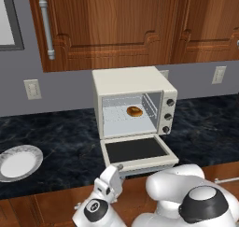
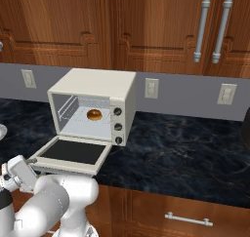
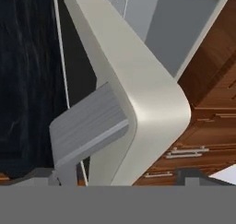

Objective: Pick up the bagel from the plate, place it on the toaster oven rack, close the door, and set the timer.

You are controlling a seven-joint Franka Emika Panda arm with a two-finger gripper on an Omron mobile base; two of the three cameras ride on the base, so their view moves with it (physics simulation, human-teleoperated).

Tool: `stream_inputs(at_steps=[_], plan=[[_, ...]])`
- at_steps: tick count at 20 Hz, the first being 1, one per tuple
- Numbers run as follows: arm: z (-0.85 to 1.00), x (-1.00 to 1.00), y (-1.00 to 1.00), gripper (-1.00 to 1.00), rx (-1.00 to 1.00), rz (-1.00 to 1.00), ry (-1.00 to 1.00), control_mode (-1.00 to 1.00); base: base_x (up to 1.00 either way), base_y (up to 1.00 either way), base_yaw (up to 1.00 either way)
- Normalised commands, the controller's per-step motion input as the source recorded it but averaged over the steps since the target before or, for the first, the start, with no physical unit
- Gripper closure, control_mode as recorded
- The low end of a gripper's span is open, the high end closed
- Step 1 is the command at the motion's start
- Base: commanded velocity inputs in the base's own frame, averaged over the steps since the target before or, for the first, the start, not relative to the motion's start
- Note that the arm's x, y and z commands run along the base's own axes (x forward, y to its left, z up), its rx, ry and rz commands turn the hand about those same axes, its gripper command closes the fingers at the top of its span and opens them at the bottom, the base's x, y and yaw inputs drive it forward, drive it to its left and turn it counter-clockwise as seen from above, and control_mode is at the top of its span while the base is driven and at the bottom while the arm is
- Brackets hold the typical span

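Note:
The toaster oven [image 1: 130, 83] [image 2: 97, 82] stands on the dark counter with its door [image 1: 135, 150] [image 2: 71, 152] dropped flat. Inside, the golden-brown bagel [image 1: 134, 111] [image 2: 93, 115] lies on the toaster oven rack [image 1: 126, 122] [image 2: 80, 128]. The white plate [image 1: 18, 163] sits bare at the counter's left. My gripper [image 1: 116, 167] [image 2: 27, 165] [image 3: 117, 177] is open at the door's front left corner, just below its edge. In the hand view the cream door edge [image 3: 147, 103] and its grey handle [image 3: 87, 126] fill the space between my fingertips [image 3: 46, 176].
Three knobs [image 1: 168, 116] [image 2: 117, 126] run down the oven's right front. Brown wall cabinets [image 1: 130, 25] hang above, with outlets [image 1: 31, 88] on the grey wall. Open dark counter [image 2: 185, 153] stretches right of the oven. Drawer fronts [image 2: 188, 219] lie below the counter edge.

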Motion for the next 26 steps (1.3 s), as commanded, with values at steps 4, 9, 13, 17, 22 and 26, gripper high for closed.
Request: stream_inputs(at_steps=[4,9,13,17,22,26], plan=[[0.01,0.12,0.00,-1.00,-0.05,0.00,0.00,-1.00,0.00,0.00,0.00],[0.01,0.29,0.00,-1.00,-0.03,0.00,0.00,-1.00,0.00,0.00,0.00],[0.18,0.53,0.00,-1.00,0.00,0.00,0.00,-1.00,0.00,0.00,0.00],[0.39,0.42,-0.03,-1.00,0.00,0.00,0.01,-1.00,0.00,0.00,0.00],[0.52,0.45,-0.02,-1.00,0.00,0.00,0.01,-1.00,0.00,0.00,0.00],[0.53,0.54,0.00,-1.00,0.00,0.00,0.01,-1.00,0.00,0.00,0.00]])
